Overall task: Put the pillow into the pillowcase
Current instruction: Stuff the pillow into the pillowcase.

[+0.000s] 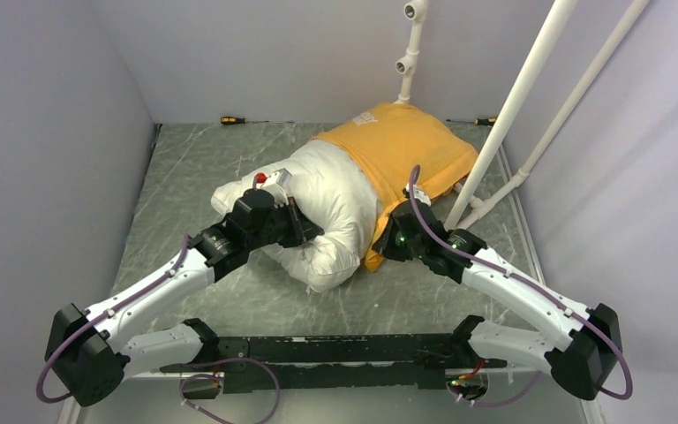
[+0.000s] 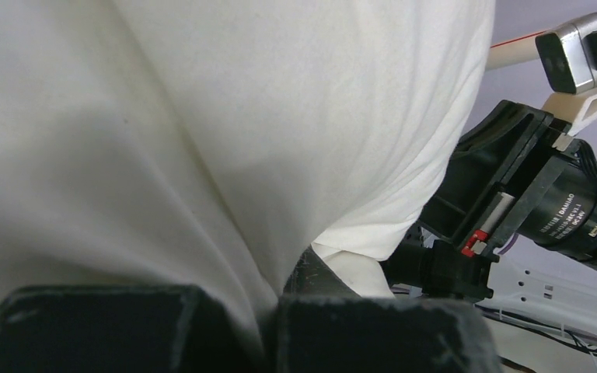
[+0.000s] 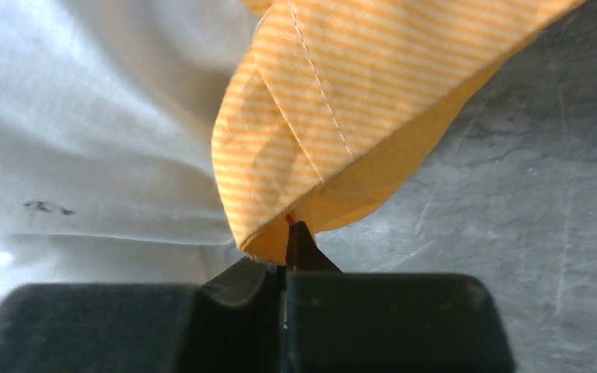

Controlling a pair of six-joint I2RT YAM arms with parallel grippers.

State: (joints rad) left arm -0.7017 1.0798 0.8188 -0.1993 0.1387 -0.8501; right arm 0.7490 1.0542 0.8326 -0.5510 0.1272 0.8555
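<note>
**Pillow (image 1: 327, 208) lying half inside the pillowcase (image 1: 402, 146)**

We are looking at the pillow with its far end inside the pillowcase. Its bare white near end is bulging out of the pillowcase's open mouth onto the table (image 1: 229, 291). We are gripping that bare end with our left gripper (image 2: 272, 326), apart from the pillowcase's hem. Its fingers are pressing together on a fold of white fabric, and the pillow is billowing above them. Our right gripper (image 3: 286, 260) is sitting at the pillowcase's near hem corner, just beside the pillow's right flank. Its fingers are pressing together there too, and we are nipping the striped orange edge between their tips.
</note>
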